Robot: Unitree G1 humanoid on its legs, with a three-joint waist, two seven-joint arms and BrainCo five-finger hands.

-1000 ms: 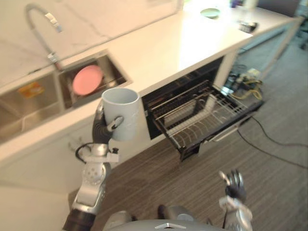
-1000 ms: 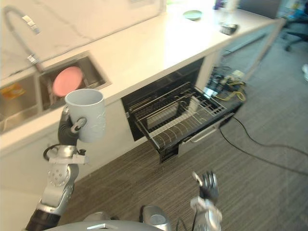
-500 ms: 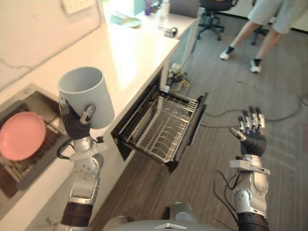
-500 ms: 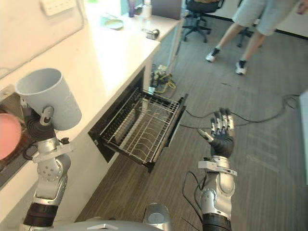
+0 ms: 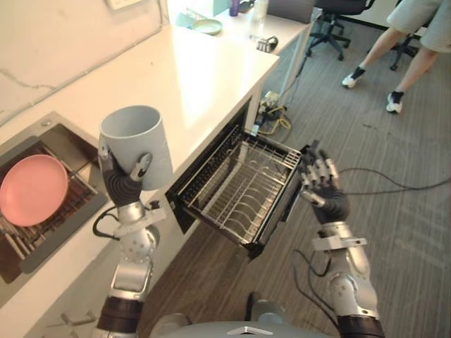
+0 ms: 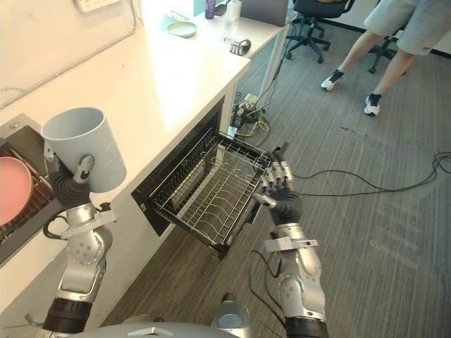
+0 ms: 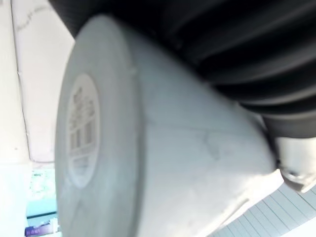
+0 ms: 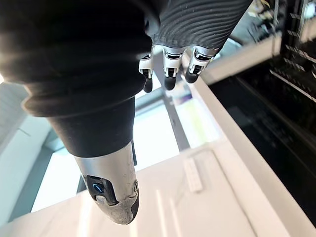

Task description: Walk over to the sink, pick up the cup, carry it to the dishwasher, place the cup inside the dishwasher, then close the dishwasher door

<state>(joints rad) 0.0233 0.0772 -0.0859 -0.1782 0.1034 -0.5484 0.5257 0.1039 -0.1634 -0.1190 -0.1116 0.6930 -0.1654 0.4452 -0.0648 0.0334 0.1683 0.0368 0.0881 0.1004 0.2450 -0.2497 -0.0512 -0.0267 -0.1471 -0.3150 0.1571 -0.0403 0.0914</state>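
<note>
In the left eye view, the left arm rises from the lower left with the forearm nearly upright. The left hand (image 5: 124,186) is clamped on the cup (image 5: 138,146), its thumb pressed against the near wall and its fingers wrapped behind. The pale grey cup is held high, mouth up and leaning a little to the left, in front of the tabletop (image 5: 197,74) edge, between the sink (image 5: 60,137) on the left and the dishwasher (image 5: 184,199) on the right. A pink plate (image 5: 32,189) lies in the sink. The dishwasher's wire rack (image 5: 243,184) is pulled out over the floor (image 5: 394,232). The right arm comes up from the lower right, its forearm upright. The right hand (image 5: 323,193) is raised with its fingers straight and spread apart, holding nothing, just beside the rack's right corner. A person's legs (image 5: 416,39) stand at the far right.

The right eye view shows the same poses: cup aloft in the left hand, right hand splayed beside the rack.

In the left wrist view the cup's (image 7: 163,168) base and side lie close against the hand's dark cover (image 7: 222,54).

In the right wrist view the right hand's fingers (image 8: 168,69) point away from the cover, loosely straight, with nothing between them and the thumb (image 8: 116,197).
</note>
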